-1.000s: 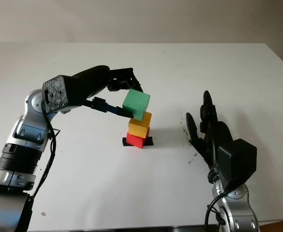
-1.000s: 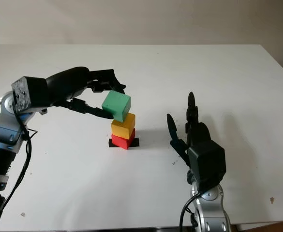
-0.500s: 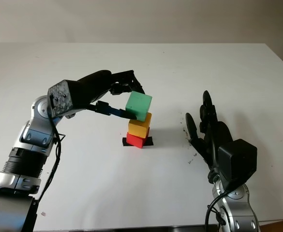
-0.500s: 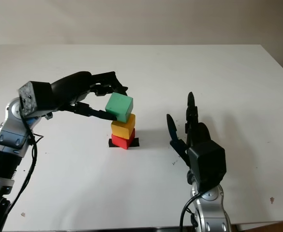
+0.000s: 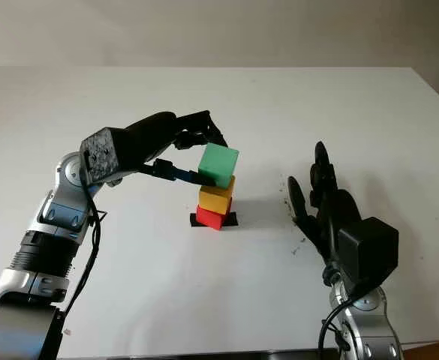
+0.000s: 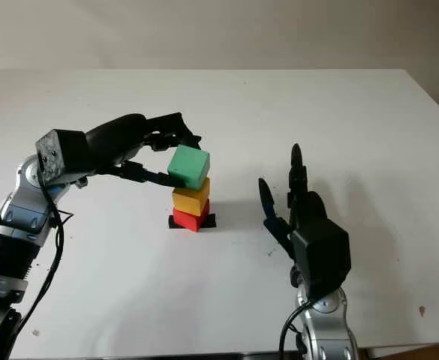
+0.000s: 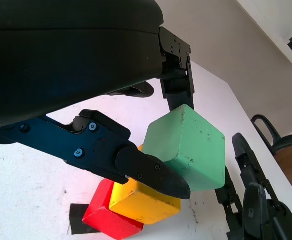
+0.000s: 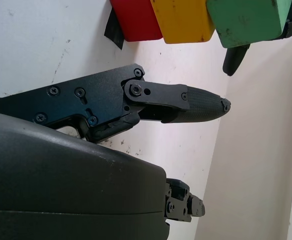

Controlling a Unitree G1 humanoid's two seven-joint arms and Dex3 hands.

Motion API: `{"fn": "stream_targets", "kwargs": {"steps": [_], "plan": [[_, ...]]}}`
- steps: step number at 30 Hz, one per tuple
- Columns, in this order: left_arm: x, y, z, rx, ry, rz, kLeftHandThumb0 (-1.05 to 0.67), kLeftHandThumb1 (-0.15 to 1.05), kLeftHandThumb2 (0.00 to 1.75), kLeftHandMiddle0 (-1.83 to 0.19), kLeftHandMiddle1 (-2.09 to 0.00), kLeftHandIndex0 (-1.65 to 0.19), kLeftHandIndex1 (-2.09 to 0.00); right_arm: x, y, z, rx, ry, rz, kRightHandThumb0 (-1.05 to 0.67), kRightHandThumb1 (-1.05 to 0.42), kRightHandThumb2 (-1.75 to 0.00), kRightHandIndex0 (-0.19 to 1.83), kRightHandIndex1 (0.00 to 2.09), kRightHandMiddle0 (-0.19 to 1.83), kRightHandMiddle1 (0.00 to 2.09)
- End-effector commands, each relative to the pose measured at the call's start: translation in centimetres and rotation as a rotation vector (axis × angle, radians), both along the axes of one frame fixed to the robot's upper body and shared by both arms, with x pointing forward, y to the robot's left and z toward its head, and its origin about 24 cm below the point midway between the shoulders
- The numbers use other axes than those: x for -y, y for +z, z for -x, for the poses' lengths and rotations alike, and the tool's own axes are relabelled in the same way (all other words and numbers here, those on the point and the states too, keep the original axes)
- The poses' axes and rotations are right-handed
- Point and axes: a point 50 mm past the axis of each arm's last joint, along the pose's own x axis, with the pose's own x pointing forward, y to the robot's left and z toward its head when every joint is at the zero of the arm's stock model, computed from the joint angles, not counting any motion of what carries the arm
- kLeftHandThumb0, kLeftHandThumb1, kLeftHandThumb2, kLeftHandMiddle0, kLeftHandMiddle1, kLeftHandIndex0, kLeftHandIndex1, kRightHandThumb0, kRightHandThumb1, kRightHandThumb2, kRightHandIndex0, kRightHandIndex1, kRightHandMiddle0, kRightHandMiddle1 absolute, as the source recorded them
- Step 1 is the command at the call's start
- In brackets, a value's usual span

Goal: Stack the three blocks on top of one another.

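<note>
- White table [image 5: 129, 300] carries a red block [image 5: 210, 217] under a yellow block [image 5: 216, 198].
- Left hand [image 5: 193, 154] pinches the green block [image 5: 219, 165], tilted, on the yellow one.
- Right hand [image 5: 320, 199], holding nothing, stands to the stack's right.

A white table [image 5: 369, 112] bears a red block [image 5: 210, 217] on a black patch [image 5: 230, 220].

White table [image 5: 129, 285]; black tape patch [image 5: 231, 220] on it; dark chair [image 7: 280, 140] beyond.

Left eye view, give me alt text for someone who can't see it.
The left hand holds a green block on a yellow block stacked on a red block on a white table. The open right hand stands nearby.
</note>
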Motion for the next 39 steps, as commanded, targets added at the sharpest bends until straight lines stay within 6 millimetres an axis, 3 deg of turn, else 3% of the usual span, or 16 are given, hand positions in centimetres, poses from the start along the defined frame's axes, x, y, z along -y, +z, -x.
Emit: {"fn": "stream_targets", "kwargs": {"steps": [1,17,21,25,29,39], "plan": [[-0.10,0.15,0.14,0.004,-0.006,-0.015,-0.43,1.05,0.09,-0.31,-0.05,-0.22,-1.55,0.05,0.40,0.15,0.025,-0.006,-0.001,-0.65,-1.05,-0.51,-0.09,0.06,-0.04,0.06],[-0.45,0.15,0.29,0.033,-0.002,-0.063,-0.47,1.05,0.08,-0.31,-0.05,-0.25,-1.59,0.09,0.36,0.29,0.031,-0.002,-0.008,-0.65,-1.05,-0.50,-0.09,0.06,-0.04,0.05],[-0.43,0.10,0.27,0.020,0.011,-0.074,-0.48,1.03,0.05,-0.26,-0.04,-0.25,-1.36,0.09,0.41,0.33,0.033,-0.002,-0.007,-0.65,-1.05,-0.50,-0.09,0.06,-0.04,0.05],[-0.50,0.03,0.28,0.000,0.020,-0.092,-0.54,0.99,0.05,-0.08,-0.05,-0.21,-0.79,0.11,0.41,0.32,0.037,0.000,0.003,-0.65,-1.05,-0.50,-0.09,0.06,-0.04,0.06],[-0.57,-0.05,0.38,-0.007,0.017,-0.108,-0.56,0.98,0.05,-0.02,-0.05,-0.26,-0.40,0.08,0.38,0.26,0.033,0.000,-0.012,-0.66,-1.05,-0.50,-0.09,0.05,-0.04,0.05],[-0.45,-0.02,0.67,-0.024,-0.011,-0.142,-0.59,0.96,0.05,0.02,-0.05,-0.20,-0.19,0.04,0.38,0.18,0.030,0.001,-0.022,-0.66,-1.05,-0.49,-0.10,0.05,-0.05,0.05]]}}
